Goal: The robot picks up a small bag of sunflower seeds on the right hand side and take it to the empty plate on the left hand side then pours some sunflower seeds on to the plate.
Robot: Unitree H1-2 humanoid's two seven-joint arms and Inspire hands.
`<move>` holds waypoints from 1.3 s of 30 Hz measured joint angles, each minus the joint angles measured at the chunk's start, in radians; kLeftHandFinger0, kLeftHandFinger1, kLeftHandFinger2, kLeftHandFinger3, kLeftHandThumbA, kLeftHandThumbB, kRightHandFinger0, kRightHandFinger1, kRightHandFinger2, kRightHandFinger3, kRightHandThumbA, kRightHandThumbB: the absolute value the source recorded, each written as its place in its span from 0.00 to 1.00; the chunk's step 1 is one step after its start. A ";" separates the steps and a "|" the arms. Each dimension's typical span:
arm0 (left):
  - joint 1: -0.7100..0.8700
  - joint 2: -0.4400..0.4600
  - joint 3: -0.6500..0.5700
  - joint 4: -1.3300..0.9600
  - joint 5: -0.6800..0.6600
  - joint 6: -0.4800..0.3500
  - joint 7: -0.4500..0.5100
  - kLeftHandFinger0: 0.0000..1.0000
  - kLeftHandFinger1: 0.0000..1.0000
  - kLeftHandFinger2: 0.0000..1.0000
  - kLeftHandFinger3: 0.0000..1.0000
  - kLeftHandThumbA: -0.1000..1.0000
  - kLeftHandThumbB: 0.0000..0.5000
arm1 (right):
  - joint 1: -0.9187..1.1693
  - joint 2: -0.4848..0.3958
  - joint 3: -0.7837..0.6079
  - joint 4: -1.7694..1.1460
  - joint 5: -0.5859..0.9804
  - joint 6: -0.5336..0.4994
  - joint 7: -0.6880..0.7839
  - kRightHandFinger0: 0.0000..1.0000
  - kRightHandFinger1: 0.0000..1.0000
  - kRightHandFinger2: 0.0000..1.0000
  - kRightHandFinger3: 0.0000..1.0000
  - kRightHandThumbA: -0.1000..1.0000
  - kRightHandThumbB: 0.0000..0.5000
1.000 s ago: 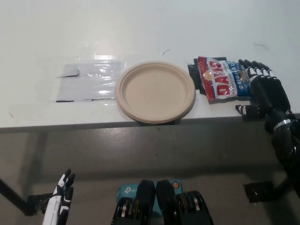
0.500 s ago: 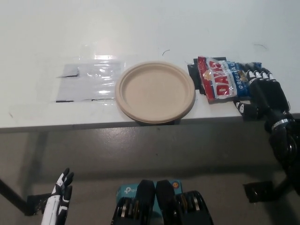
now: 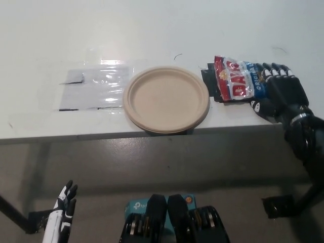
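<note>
Red, white and blue packaging marks the bag of sunflower seeds (image 3: 237, 84), which lies on the white table (image 3: 152, 30) at the right of the frame, over a black patch (image 3: 209, 81) that peeks out at its left edge. From the head view, the black right hand (image 3: 280, 92) comes in from the lower right and sits on the bag's right end, its fingers (image 3: 271, 71) curled over the top edge and its thumb against the lower right corner, but the hand is not yet grasping the bag. The bag looks bunched and slightly raised on that side, though I cannot tell whether it has left the table.

Just left of the bag, near the table's front edge at centre frame, sits the tan paper plate (image 3: 167, 99), with nothing on it. Further left lies a clear plastic sheet (image 3: 93, 88), glinting with reflected light.

At the lower left corner, below the table, the white left hand (image 3: 62, 210) hangs idle, fingers loosely apart and holding nothing.
</note>
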 measured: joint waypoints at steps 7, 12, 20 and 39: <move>0.003 0.000 0.004 -0.003 -0.012 -0.002 -0.001 1.00 1.00 1.00 1.00 1.00 0.01 | -0.132 0.048 0.172 0.219 -0.044 0.000 -0.020 0.01 0.02 0.20 0.44 0.00 0.67; 0.006 0.000 0.006 -0.009 -0.017 -0.001 -0.001 1.00 1.00 1.00 1.00 1.00 0.03 | -0.159 0.081 0.297 0.275 -0.088 0.018 -0.092 0.04 0.07 0.09 0.26 0.00 0.55; 0.004 0.006 0.012 -0.014 -0.025 0.001 -0.001 1.00 1.00 1.00 1.00 1.00 0.00 | -0.154 0.090 0.271 0.280 -0.067 0.009 -0.146 0.00 0.00 0.01 0.24 0.00 0.37; 0.008 0.007 0.016 -0.014 -0.035 -0.004 0.000 1.00 1.00 1.00 1.00 1.00 0.00 | -0.082 0.092 0.111 0.279 0.026 -0.130 -0.352 0.00 0.09 0.74 0.63 0.00 0.32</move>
